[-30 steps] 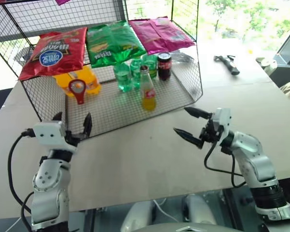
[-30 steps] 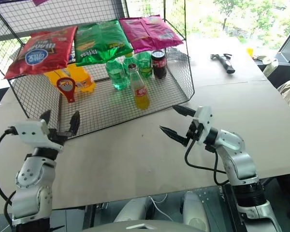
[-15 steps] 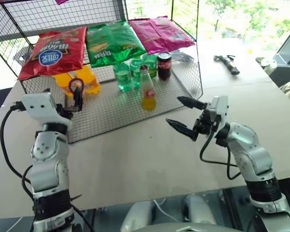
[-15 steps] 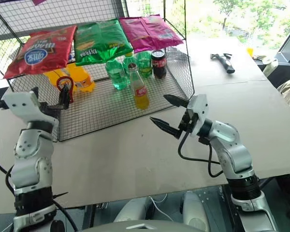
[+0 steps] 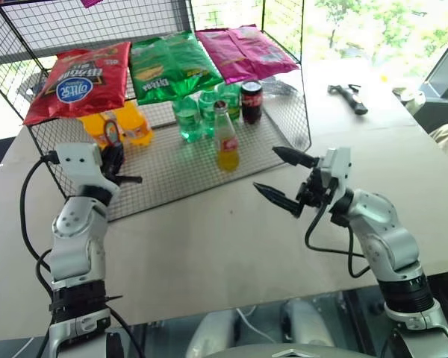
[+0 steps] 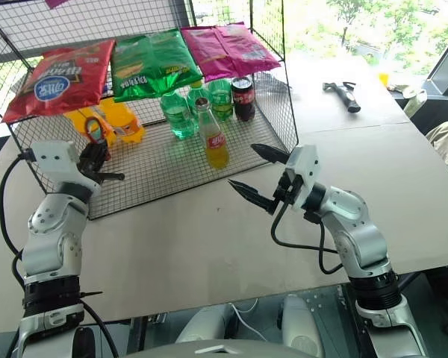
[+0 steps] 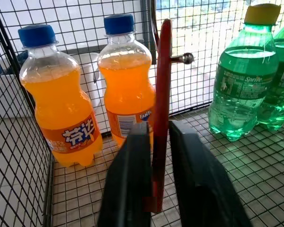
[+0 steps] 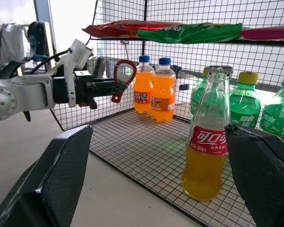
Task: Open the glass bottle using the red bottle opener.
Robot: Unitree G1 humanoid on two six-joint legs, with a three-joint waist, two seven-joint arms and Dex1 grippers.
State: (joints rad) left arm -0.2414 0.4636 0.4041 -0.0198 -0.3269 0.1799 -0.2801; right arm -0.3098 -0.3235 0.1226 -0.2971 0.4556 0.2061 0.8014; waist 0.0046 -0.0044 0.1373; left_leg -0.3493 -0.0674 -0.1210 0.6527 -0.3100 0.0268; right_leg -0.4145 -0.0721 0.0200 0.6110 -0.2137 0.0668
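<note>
The glass bottle [image 5: 225, 142] stands upright on the wire rack's lower shelf, holding orange-yellow drink, with a red label and its metal cap on. The red bottle opener [image 7: 162, 85] hangs by its ring from a hook at the rack's left end, in front of two orange plastic bottles. My left gripper [image 7: 157, 132] is shut on the opener's handle. My right gripper [image 5: 266, 169] is open and empty over the table, just outside the rack. It points at the glass bottle [image 8: 208, 142] from a short way off.
The wire rack [image 5: 299, 112] has mesh sides and a top shelf with red, green and pink snack bags [image 5: 172, 63]. Orange bottles [image 5: 134, 123], green bottles [image 5: 190, 115] and a cola bottle [image 5: 252, 101] stand behind the glass bottle. A dark tool [image 5: 349, 98] lies far right.
My left gripper rose from the rack's front edge, reached in to the hanging opener and closed on it. The right gripper stayed open and drifted slightly towards the bottle.
</note>
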